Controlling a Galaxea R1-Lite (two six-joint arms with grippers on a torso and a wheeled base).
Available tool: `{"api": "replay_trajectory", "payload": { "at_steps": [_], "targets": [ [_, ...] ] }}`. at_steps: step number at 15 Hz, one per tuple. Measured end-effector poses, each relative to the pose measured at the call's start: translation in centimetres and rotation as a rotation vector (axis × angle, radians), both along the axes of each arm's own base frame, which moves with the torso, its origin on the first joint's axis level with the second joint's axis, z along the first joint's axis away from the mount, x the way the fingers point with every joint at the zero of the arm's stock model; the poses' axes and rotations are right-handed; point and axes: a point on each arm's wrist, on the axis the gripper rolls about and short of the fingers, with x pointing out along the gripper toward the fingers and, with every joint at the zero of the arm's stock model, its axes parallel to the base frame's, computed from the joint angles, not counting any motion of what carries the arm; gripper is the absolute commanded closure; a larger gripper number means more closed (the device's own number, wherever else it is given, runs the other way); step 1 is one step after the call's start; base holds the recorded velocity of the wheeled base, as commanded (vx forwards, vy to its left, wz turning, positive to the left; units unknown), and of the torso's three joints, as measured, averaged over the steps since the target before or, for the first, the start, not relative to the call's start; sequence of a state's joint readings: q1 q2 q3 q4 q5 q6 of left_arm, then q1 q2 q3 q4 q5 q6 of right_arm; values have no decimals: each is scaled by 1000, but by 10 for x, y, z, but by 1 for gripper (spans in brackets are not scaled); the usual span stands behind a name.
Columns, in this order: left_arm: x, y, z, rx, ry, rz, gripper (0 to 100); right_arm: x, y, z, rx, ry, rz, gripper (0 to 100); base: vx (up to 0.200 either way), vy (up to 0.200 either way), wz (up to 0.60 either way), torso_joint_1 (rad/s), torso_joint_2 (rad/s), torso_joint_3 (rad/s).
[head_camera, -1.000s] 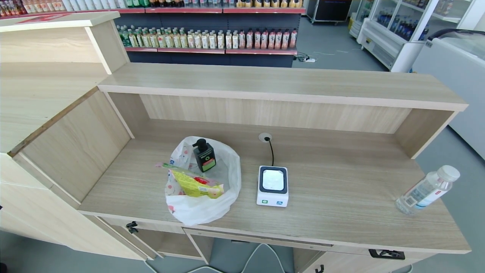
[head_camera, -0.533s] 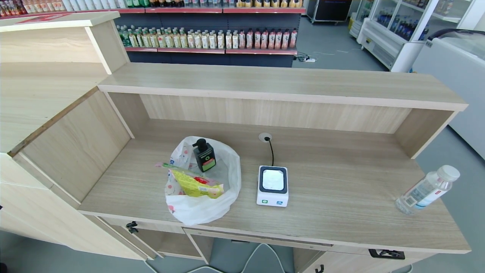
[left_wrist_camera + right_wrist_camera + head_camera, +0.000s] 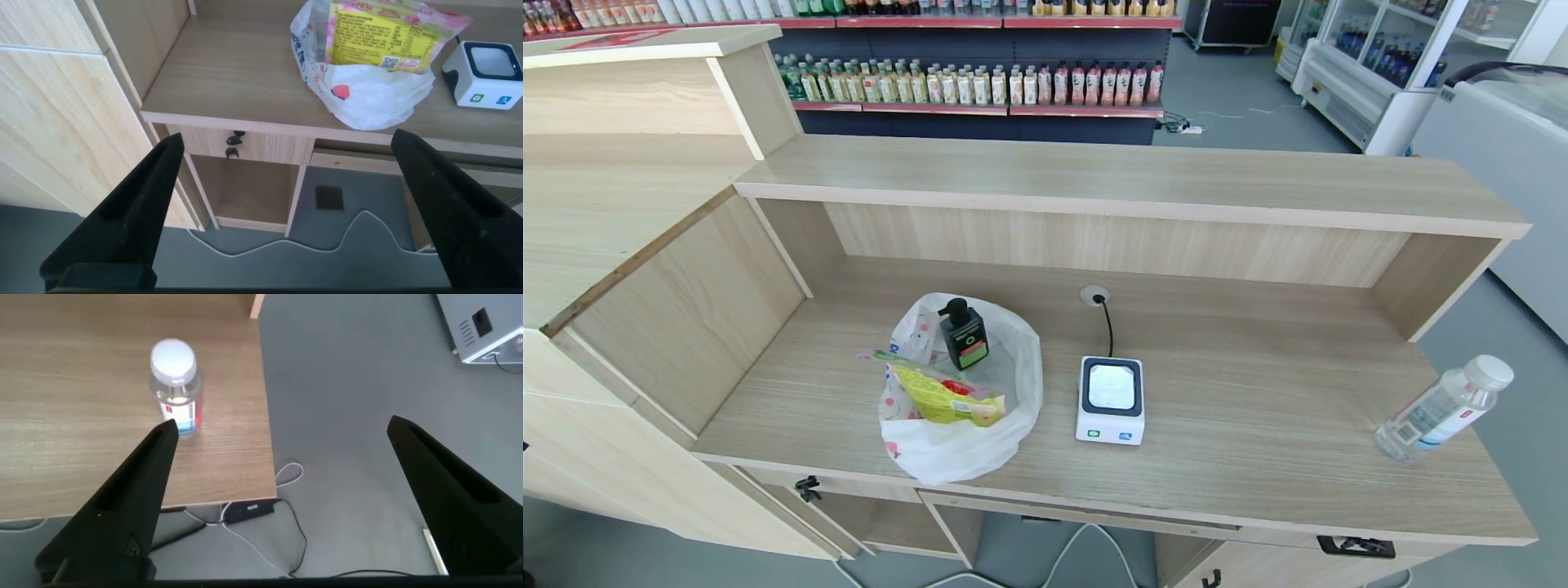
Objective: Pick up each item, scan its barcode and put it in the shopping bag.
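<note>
The right gripper [image 3: 282,423] hangs with its two dark fingers spread wide and nothing between them, out past the right end of the counter [image 3: 1258,408] and over the grey floor. The left gripper [image 3: 286,139] is just as wide apart and just as empty, held high in front of the counter's left part, facing the shopping bag [image 3: 964,441]. From where I stand, the job looks to be on its last item. A black pump bottle [image 3: 964,335] and a yellow snack packet [image 3: 943,400] already sit inside the white bag, and only the clear water bottle [image 3: 1444,408] is left on the bare wood. It stands with its white cap up, close to the counter's right end and near the front edge, well apart from the scanner [image 3: 1111,400] in the middle. The bottle is near the right gripper but not yet between its fingers, lining up closer to one finger than to the gap. So I'd say the pick-up is the step in hand. The next move calls for bringing that arm over the counter edge, centring the gap on the bottle's body, and closing gently enough not to knock it off the end.
</note>
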State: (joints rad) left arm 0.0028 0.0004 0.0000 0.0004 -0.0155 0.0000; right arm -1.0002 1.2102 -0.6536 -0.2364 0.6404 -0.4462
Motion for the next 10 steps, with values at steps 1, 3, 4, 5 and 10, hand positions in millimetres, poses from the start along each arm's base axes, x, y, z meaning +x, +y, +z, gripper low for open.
{"api": "replay_trajectory", "payload": {
  "at_steps": [1, 3, 4, 5, 10],
  "targets": [
    [0, 0, 0, 0, 0, 0, 0, -3, 4, 10, -10, -18, -2, 0, 0, 0, 0, 0, 0, 0],
    [0, 0, 0, 0, 0, 0, 0, -6, 10, 28, -4, -19, -4, 0, 0, 0, 0, 0, 0, 0],
    [0, 0, 0, 0, 0, 0, 0, -8, 13, 36, 16, -7, -6, 0, 0, 0, 0, 0, 0, 0],
    [0, 0, 0, 0, 0, 0, 0, -9, 14, 43, 14, -7, -6, 0, 0, 0, 0, 0, 0, 0],
    [0, 0, 0, -7, 0, 0, 0, -12, 19, 54, -27, -29, -4, 0, -80, 0, 0, 1, 1, 1]
  ]
}}
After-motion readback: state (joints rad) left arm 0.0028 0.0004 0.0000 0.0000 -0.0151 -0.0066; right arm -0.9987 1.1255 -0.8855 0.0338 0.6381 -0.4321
